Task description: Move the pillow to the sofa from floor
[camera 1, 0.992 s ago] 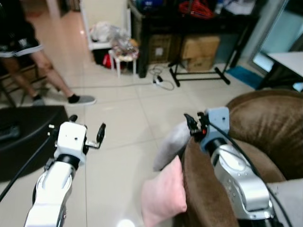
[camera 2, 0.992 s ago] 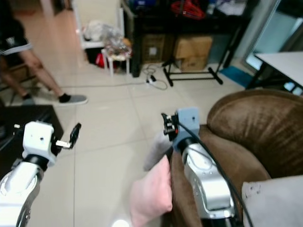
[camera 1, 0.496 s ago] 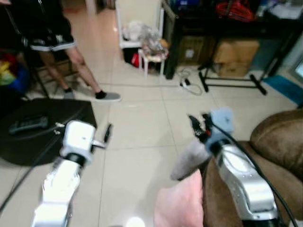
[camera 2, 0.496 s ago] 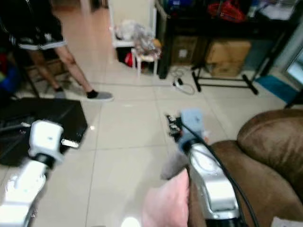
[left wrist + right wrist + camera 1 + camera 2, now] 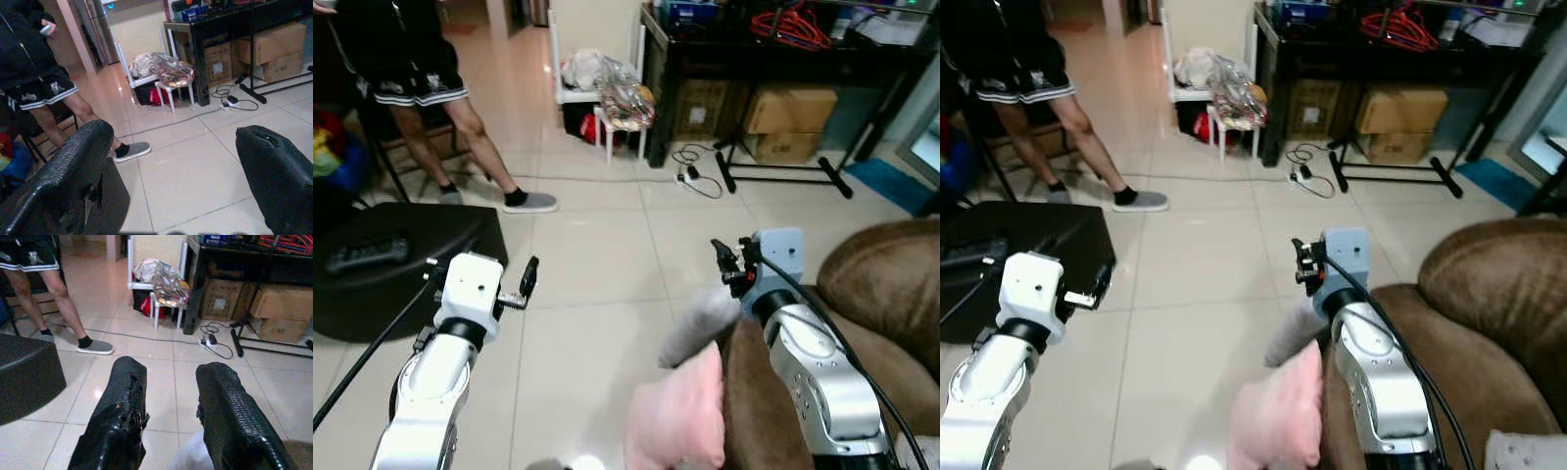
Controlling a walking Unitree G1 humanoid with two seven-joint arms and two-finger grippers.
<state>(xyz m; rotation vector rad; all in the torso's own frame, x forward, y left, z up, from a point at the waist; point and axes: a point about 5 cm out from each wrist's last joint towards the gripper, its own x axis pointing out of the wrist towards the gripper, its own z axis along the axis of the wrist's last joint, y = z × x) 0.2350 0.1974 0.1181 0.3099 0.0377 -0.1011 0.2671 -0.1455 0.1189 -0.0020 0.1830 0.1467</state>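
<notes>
A pink pillow point(image 5: 680, 423) stands on the floor, leaning against the arm of the brown sofa point(image 5: 886, 284). A grey pillow point(image 5: 698, 321) leans on that same arm just behind it. My right gripper point(image 5: 728, 262) hovers above the grey pillow, open with nothing between its fingers point(image 5: 122, 406); a corner of the grey pillow point(image 5: 188, 458) shows below them. My left gripper point(image 5: 484, 266) is held out over bare tiles to the left of the pillows, open and wide apart point(image 5: 73, 166), holding nothing.
A person point(image 5: 406, 69) sits at the far left beside a low black table point(image 5: 391, 264). Ahead are a white stool point(image 5: 625, 116), a black shelf point(image 5: 754, 59) with cardboard boxes point(image 5: 783, 113) and a cable point(image 5: 695, 174) on the tiled floor.
The whole picture has shifted as the camera turned left and steadied; the sofa now sits further right. Both grippers keep the same open pose; the pillows lie as before.
</notes>
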